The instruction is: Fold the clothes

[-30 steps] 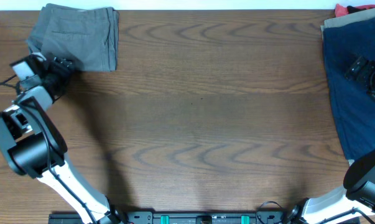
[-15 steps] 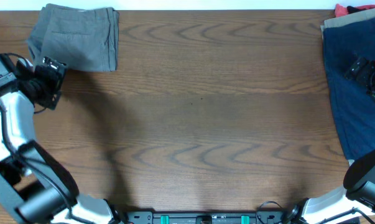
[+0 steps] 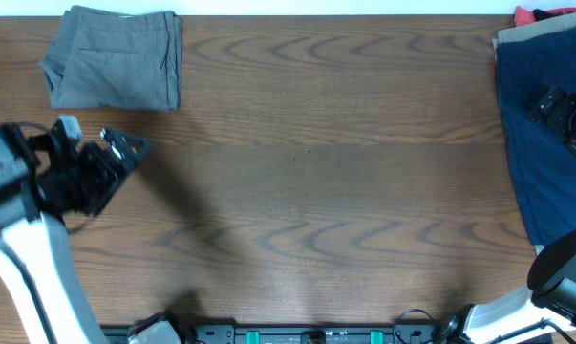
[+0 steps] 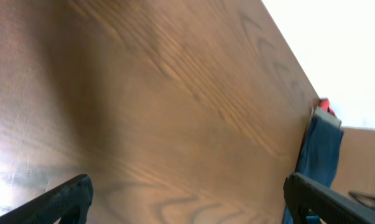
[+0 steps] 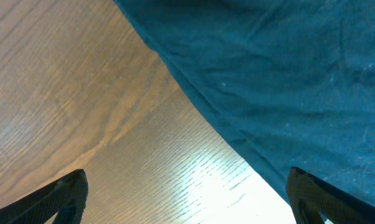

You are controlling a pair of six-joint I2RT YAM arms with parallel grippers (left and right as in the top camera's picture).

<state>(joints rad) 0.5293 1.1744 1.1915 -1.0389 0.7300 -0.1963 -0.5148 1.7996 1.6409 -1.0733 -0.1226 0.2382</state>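
Left tool has backed off, open and empty, shorts lying beyond it.

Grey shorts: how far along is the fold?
Done: the grey-olive shorts lie as a compact folded rectangle at the table's far left corner. In hand: nothing. The left fingers are open over bare wood, apart from them; the right fingers are open above the navy shorts. Left: apparently nothing on this pair.
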